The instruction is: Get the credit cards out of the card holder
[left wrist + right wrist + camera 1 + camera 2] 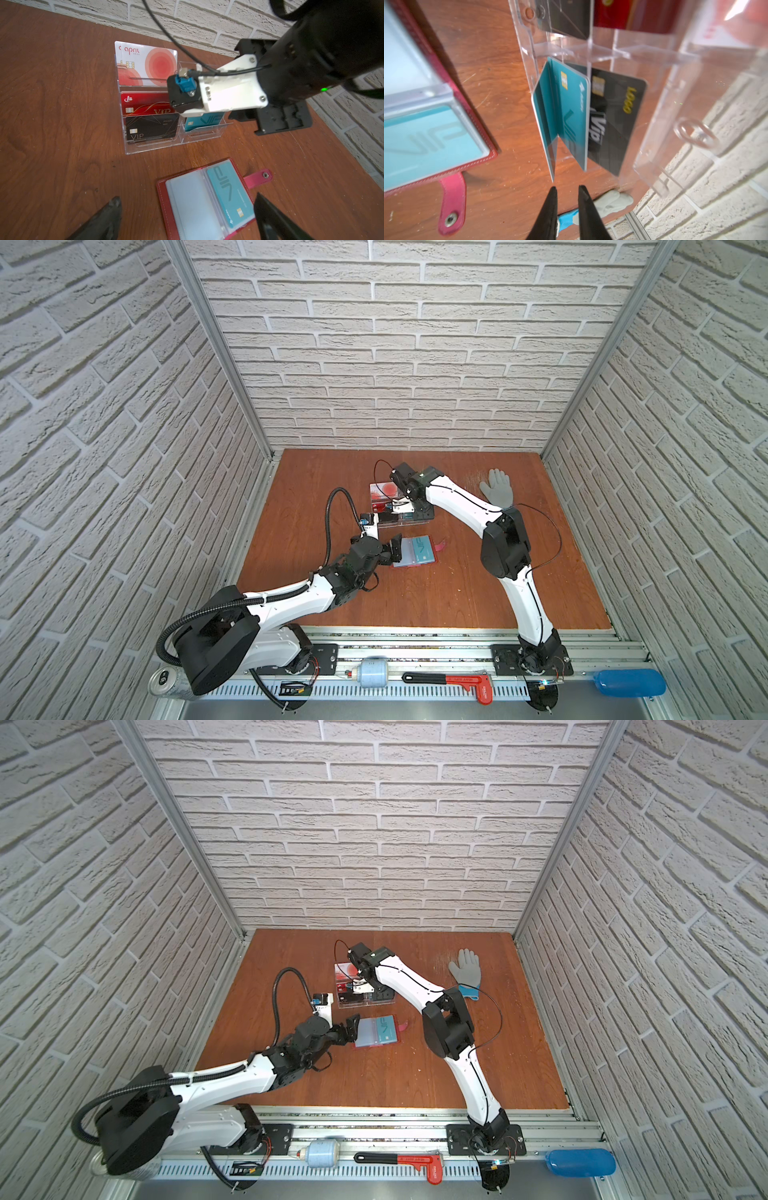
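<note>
Your left end effector (188,197) hangs spread wide at the left edge of the open red card holder (163,199) on the bench (457,593). Press that page flat. One teal VIP credit card (226,193) sits sleeved on the right page. Your right end effector (566,188), tips narrowly parted and empty at the acrylic card stand (153,148), should pinch the card's exposed edge and draw it along the sleeve.

Bright, even light; wrist views blur at edges.
</note>
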`<act>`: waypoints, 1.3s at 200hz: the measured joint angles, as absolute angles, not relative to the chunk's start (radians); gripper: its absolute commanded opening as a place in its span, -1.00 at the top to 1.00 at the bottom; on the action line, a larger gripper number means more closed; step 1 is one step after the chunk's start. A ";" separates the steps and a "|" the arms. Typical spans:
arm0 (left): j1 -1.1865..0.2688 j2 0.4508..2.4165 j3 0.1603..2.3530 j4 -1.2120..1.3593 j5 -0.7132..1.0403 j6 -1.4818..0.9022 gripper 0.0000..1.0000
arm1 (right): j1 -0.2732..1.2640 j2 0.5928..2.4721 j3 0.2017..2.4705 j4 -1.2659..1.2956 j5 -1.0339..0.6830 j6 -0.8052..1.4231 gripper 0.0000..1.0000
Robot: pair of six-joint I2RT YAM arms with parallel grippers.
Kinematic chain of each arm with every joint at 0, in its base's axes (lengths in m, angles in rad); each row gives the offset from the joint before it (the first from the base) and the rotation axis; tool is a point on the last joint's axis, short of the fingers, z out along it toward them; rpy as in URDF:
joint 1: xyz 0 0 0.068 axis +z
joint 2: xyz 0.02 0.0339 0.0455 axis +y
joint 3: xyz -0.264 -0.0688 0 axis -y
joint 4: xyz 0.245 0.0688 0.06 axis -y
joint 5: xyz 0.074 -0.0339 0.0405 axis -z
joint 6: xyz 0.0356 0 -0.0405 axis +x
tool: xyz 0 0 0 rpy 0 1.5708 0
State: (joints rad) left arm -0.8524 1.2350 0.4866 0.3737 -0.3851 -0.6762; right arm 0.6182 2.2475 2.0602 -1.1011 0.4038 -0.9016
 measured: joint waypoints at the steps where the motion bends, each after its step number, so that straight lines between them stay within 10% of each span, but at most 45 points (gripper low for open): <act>1: -0.852 1.235 0.487 0.373 -0.385 -0.676 -0.96 | 0.618 2.245 2.058 -1.100 0.404 -0.901 0.45; 55: -0.859 1.220 0.492 0.336 -0.400 -0.677 -0.97 | 0.616 1.950 1.819 -0.933 0.371 -0.829 -0.16; 83: -0.861 1.208 0.513 0.305 -0.410 -0.667 -0.96 | 0.599 1.775 1.670 -0.810 0.363 -0.749 -0.99; 172: -0.746 1.246 0.714 0.150 -0.327 -0.633 -0.97 | 0.444 1.524 1.331 -0.448 0.547 -0.066 -1.00; 260: -0.668 1.341 0.666 0.246 -0.077 -0.682 -0.96 | 0.445 1.856 1.267 -0.464 0.389 0.241 -0.99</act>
